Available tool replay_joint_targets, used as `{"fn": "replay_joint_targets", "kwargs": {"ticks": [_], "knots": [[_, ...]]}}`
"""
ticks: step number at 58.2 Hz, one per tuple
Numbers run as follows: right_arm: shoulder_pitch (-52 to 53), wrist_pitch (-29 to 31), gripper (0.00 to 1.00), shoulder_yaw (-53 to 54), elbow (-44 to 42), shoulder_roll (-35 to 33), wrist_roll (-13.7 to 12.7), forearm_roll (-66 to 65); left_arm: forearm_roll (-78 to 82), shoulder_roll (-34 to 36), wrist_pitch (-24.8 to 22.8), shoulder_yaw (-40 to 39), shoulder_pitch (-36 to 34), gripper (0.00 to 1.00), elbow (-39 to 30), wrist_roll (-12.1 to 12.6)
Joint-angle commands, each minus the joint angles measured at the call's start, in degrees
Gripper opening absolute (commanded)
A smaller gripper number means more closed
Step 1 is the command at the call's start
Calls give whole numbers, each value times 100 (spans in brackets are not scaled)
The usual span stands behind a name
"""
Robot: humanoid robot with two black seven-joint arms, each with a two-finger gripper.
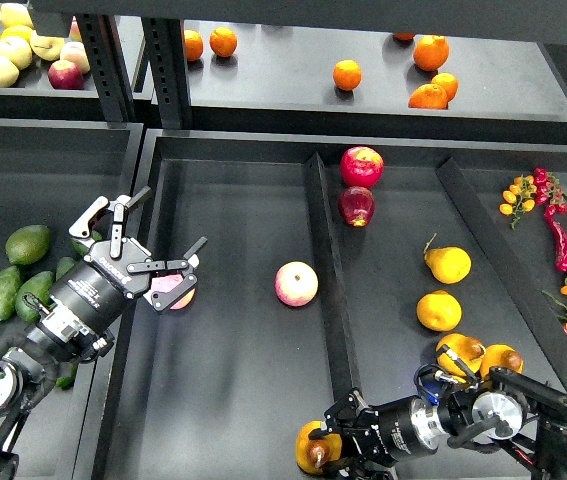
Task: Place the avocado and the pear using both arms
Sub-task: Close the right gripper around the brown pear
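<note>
The left gripper [153, 245] hangs over the left edge of the middle tray [233, 400], at about nine o'clock in the view. Its two black fingers are spread wide and hold nothing. A pinkish fruit [176, 293] lies just under them on the tray floor.

The avocado [28, 244] lies in the left bin at nine o'clock, at the top of a cluster of green avocados [8, 290] beside the left arm.

The right gripper [331, 450] sits at six o'clock, low on the divider [328, 260] between the middle and right trays. Its fingers close around the pear [313, 445], orange-yellow with a dark brown blotch.

An apple [296, 283] lies alone near the centre. Two red apples [359, 185] lie at one to two o'clock. Yellow pears [446, 290] trail down the right tray [483, 230] at three to four o'clock.
</note>
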Motion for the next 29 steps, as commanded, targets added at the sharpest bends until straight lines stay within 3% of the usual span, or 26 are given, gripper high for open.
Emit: {"fn": "replay_joint_targets", "kwargs": {"ticks": [1, 29], "knots": [[-1, -2, 19, 10, 8, -1, 1, 217, 0, 0, 0, 0, 9, 100, 0, 0], [61, -2, 18, 871, 227, -97, 1, 489, 0, 0, 0, 0, 9, 100, 0, 0]]}}
